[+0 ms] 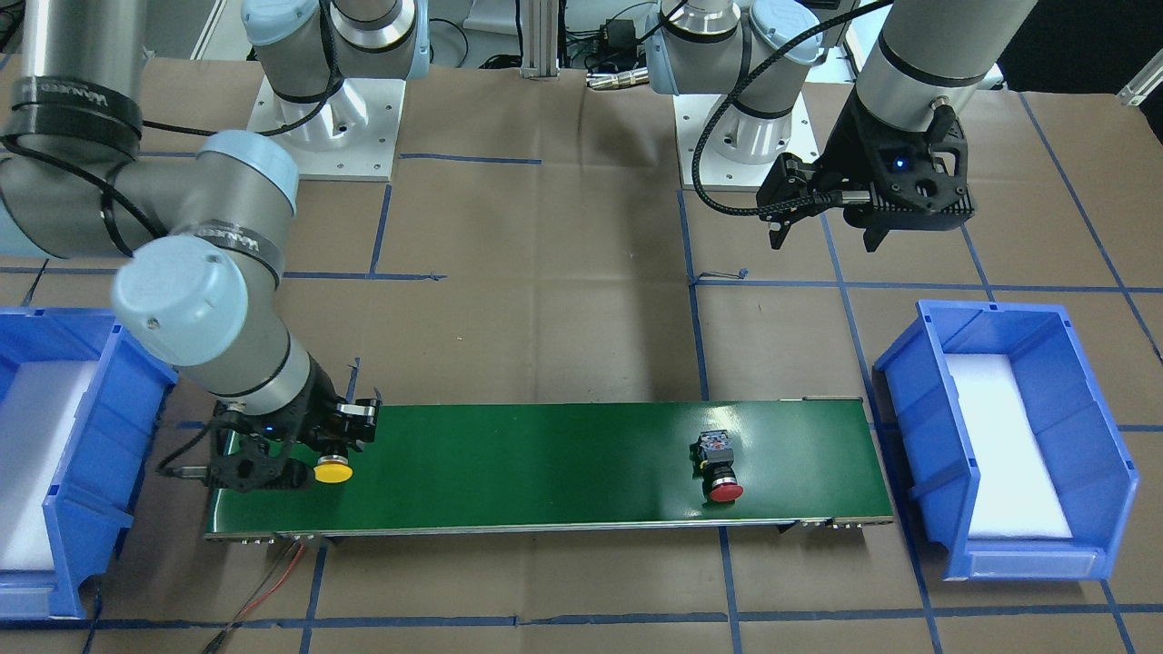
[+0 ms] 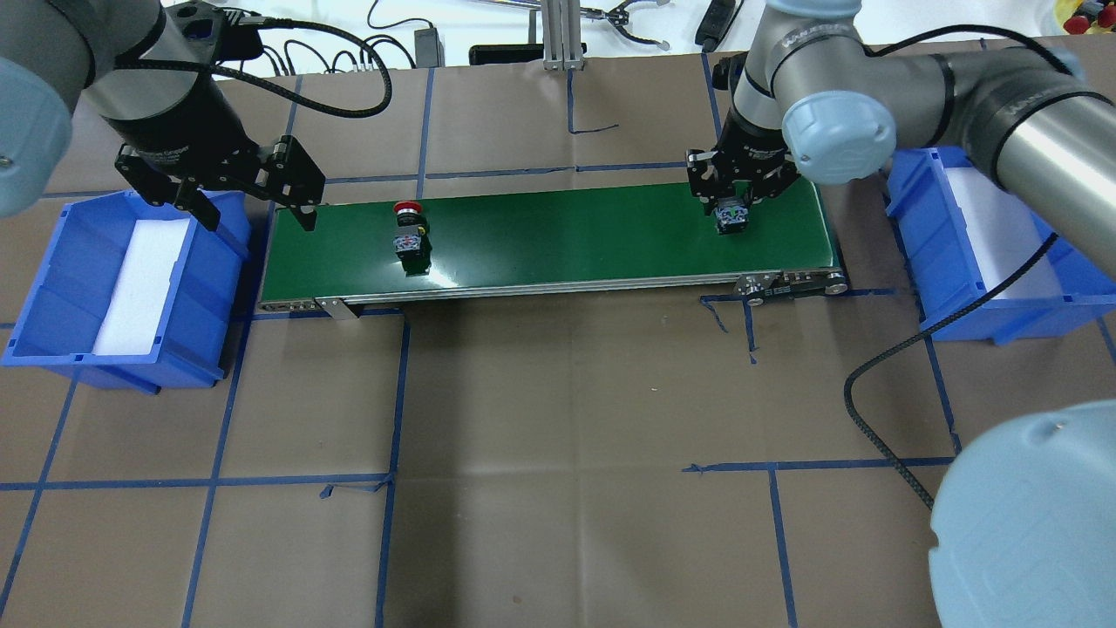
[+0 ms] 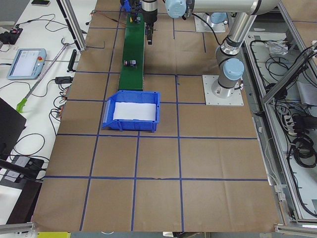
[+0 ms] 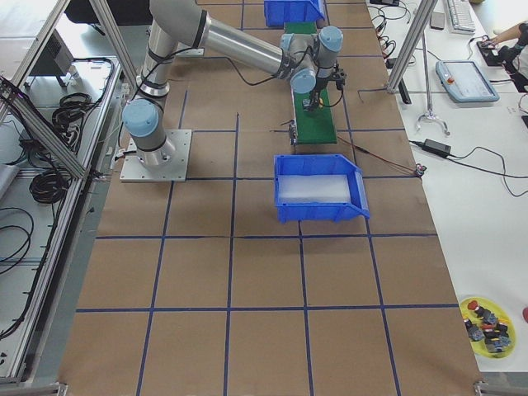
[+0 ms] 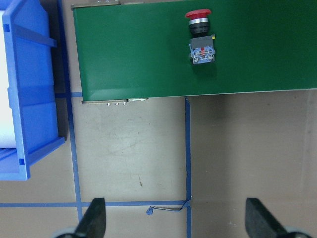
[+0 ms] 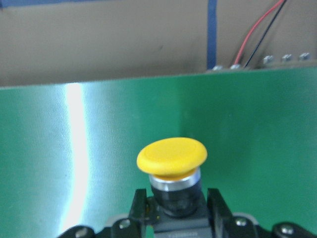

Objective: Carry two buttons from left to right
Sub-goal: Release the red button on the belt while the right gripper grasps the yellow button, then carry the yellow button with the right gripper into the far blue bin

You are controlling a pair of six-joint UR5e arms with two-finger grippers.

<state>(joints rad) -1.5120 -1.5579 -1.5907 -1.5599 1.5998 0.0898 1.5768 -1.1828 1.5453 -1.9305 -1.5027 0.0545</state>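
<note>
Yellow mushroom-capped push button (image 6: 172, 156): clamped at its black body by right pincer (image 6: 174, 218), at right end of green conveyor belt (image 1: 545, 463). Red-capped push button (image 5: 200, 37): lying near belt's left end. Left pincer (image 5: 176, 218): spread wide, empty. Risk: shallow grip; button may twist loose before blue bin (image 2: 1046, 316). Right wrist view shows the grip; overhead hides cap.

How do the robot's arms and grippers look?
The left arm and right arm are silver-grey tubes with pale blue joint caps, black bands and black cables. The left gripper and right gripper are black, each with a small blue light.
</note>
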